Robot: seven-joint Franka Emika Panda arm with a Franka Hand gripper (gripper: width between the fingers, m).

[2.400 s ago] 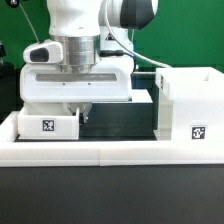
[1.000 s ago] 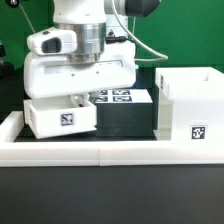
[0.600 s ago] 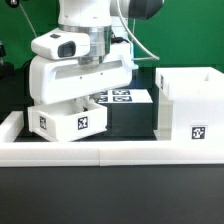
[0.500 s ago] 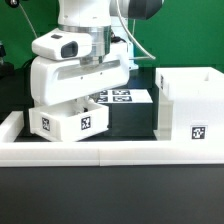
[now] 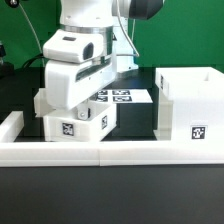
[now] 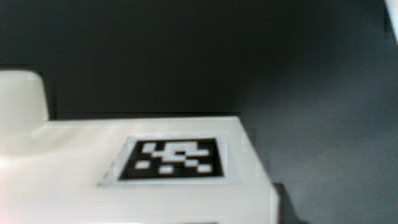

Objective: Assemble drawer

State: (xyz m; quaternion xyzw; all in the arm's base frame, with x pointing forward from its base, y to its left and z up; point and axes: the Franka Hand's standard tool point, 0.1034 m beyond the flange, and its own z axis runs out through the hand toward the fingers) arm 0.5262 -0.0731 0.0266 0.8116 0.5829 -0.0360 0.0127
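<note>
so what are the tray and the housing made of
The tray looks like white plastic, smooth and matte: even colour, softly rounded edges. The housing has the same look, with thin flat white walls, so probably plastic too.

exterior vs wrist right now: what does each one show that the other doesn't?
Exterior only: the arm, the housing, the marker board and the border wall. Wrist only: one tag close up on a white face. Both: the black table and, apparently, the tray.
</note>
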